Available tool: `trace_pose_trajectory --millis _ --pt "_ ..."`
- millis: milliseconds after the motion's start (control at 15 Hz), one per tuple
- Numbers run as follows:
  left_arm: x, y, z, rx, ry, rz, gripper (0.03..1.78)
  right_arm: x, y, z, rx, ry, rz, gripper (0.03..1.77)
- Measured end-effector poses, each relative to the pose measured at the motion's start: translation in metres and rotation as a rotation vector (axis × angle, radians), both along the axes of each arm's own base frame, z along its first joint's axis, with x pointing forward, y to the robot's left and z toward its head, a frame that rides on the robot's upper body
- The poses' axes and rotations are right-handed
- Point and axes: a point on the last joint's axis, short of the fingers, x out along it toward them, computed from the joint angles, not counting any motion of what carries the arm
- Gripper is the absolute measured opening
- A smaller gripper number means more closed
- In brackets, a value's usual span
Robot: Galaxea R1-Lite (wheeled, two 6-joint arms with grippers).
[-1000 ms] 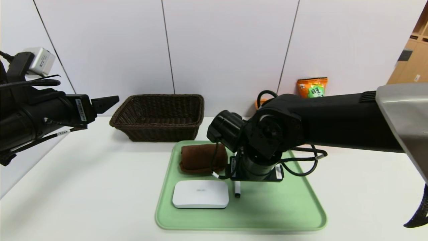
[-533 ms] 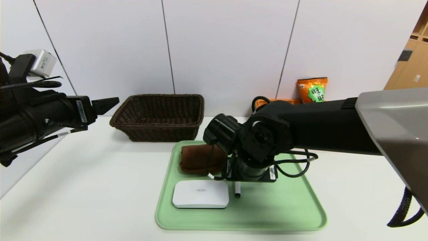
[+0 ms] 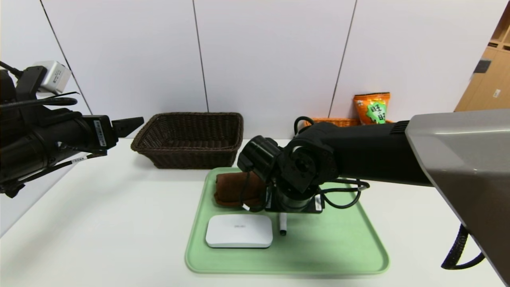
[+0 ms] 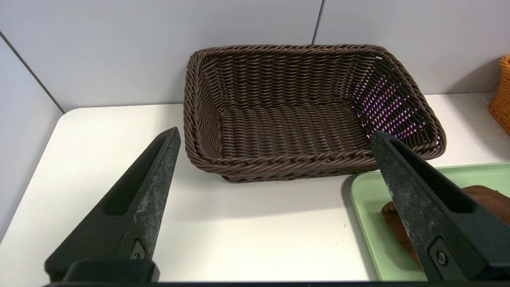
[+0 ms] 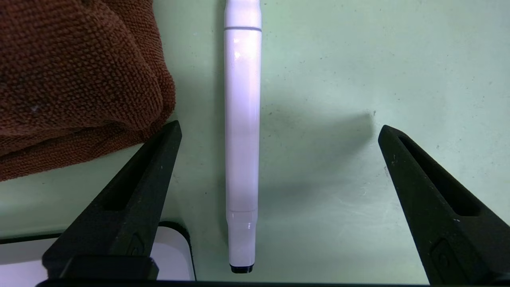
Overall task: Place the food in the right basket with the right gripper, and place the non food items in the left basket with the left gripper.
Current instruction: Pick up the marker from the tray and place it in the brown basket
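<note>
Right gripper (image 5: 279, 131): hanging low over the green tray (image 3: 338, 247), pointing steeply down, jaws spread wide and gripping nothing; the pen is lying between its fingers (image 5: 131, 199) without touching either.
Pen (image 5: 242, 135): lying flat on the tray, long axis running from the robot toward the back wall, black tip (image 3: 282, 231) pointing toward the robot; in the head view only this near end is showing below the right wrist.
Towel (image 3: 233, 189): sitting folded at the tray's far left corner, just beside the pen and partly hidden by the right arm.
White box (image 3: 239, 236): lying flat on the tray, nearer the robot than the towel, long axis running left to right, just left of the pen's tip.
Left gripper (image 4: 275, 137): hovering off to the left above the table (image 3: 99, 223), pointing roughly level toward the dark basket, jaws spread and holding nothing.
Dark basket (image 3: 189, 139): standing at the back of the table, behind the tray.
Orange basket (image 3: 332, 121): showing only a rim behind the right arm.
Snack bag (image 3: 372, 107): standing upright against the wall, above the orange basket's rim.
</note>
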Motion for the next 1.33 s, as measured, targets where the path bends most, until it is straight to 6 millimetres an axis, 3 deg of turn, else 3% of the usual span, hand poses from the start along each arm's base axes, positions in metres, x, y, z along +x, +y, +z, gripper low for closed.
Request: trace_pose_trajectory --millis 533,600,867,1067,1133,1200,1333 --pt "0.0015 -0.0001 0.0005 -0.002 -0.003 0.0 1.69 -0.0017 0.0028 -0.004 -0.009 0.008 0.007 1.7" --pt "0.0016 -0.0001 0.0007 -0.002 -0.004 0.0 1.69 -0.0029 0.0038 -0.0043 -0.01 0.01 0.012 1.62" --pt "0.0016 0.0 0.0007 -0.002 -0.004 0.0 1.69 -0.0045 0.0045 -0.005 -0.017 0.016 0.02 1.03" --pt "0.0017 0.0002 0.0015 -0.002 -0.007 0.001 1.69 -0.0046 0.0046 -0.0056 -0.019 0.018 0.02 0.75" --pt "0.0017 0.0 0.0017 -0.002 -0.008 0.001 1.69 -0.0047 0.0045 -0.006 -0.021 0.019 0.02 0.34" --pt "0.0017 0.0 0.0016 -0.002 -0.007 0.0 1.69 -0.0047 0.0043 -0.0063 -0.022 0.02 0.019 0.15" --pt "0.0017 0.0001 0.0016 -0.002 -0.007 0.001 1.69 -0.0048 0.0047 -0.0065 -0.022 0.02 0.02 0.15"
